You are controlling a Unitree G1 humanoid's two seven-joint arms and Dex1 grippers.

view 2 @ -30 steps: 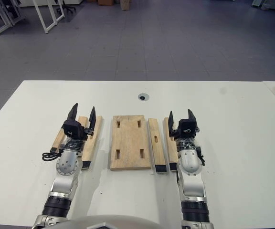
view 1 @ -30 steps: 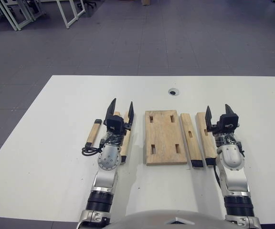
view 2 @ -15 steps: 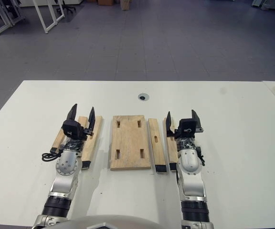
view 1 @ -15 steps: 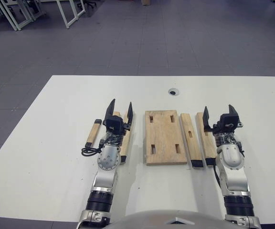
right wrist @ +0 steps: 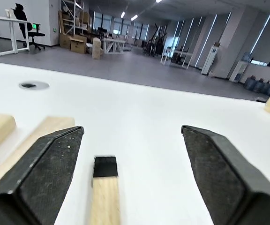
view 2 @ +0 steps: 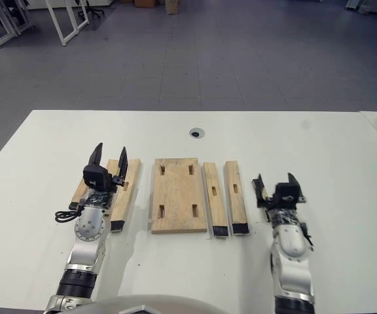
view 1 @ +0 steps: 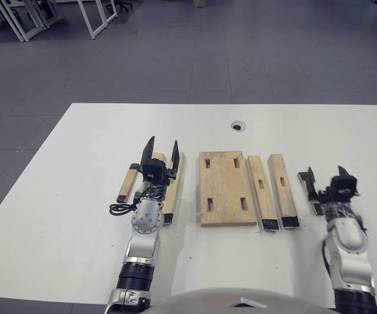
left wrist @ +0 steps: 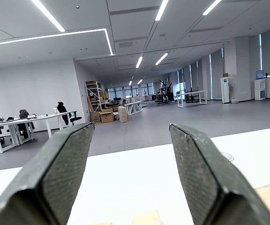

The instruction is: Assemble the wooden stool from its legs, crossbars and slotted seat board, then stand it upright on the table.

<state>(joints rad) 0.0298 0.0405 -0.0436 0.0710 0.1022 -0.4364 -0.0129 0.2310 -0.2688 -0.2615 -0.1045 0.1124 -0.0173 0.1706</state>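
Mid-frame in the head views, the seat board point(view 1: 224, 188) lies flat on the white table point(view 1: 77, 216), w/ four slots showing, two toward the far end and two toward the near end. Just to its right lie two slotted legs side by side, parallel to the board: the inner leg point(view 1: 262, 191) and the outer leg point(view 1: 283, 190), each w/ a black cap at the near end, none of the three joined. Further right, at lower right of frame, the right gripper point(view 1: 324, 175) hangs low over a short crossbar point(right wrist: 104, 197) w/ a black tip; its fingers are spread wide w/ the bar lying btw them, nothing gripped. The fingers don't touch the table. Left of the board, the left gripper point(view 1: 163, 144) sits w/ fingers parted and pointing toward the top of frame, holding nothing. Under and beside it are more wood parts: a long leg point(view 1: 172, 190) running alongside the board's left edge w/ a gap btw them, another piece partly hidden under the gripper, and a short bar point(view 1: 126, 184) furthest left w/ black ends. Above the board, toward the table's far edge, is a small round hole point(view 1: 238, 125). Nothing is assembled yet; all parts lie flat and separate.
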